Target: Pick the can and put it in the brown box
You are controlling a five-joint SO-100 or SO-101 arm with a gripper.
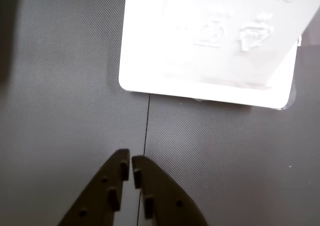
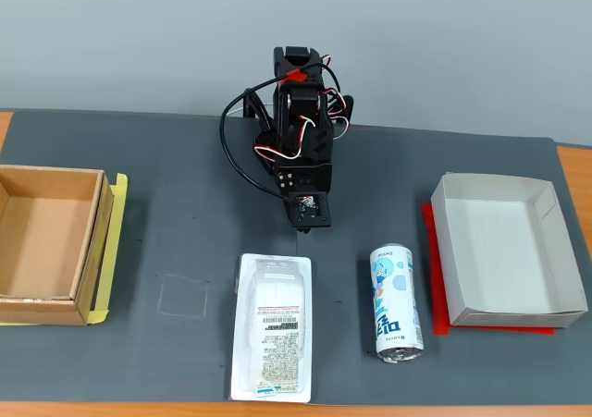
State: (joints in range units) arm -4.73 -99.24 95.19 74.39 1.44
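Gripper (image 1: 131, 167): fingers pressed together, empty, hovering over the dark mat near the plastic package (image 2: 272, 338) | can (image 2: 395, 302): one, lying on its side right of the package; likely light, rigid, smooth, prone to rolling, so pinch across mid-body | brown box (image 2: 48, 243): one, far left | white box (image 2: 508, 249): one, right.

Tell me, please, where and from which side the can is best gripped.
The can lies on its side on the mat, long axis running toward the camera in the fixed view. Grip it mid-body from above, pincer fingers either side of the round wall; the silver ends are too far apart to span, probably.
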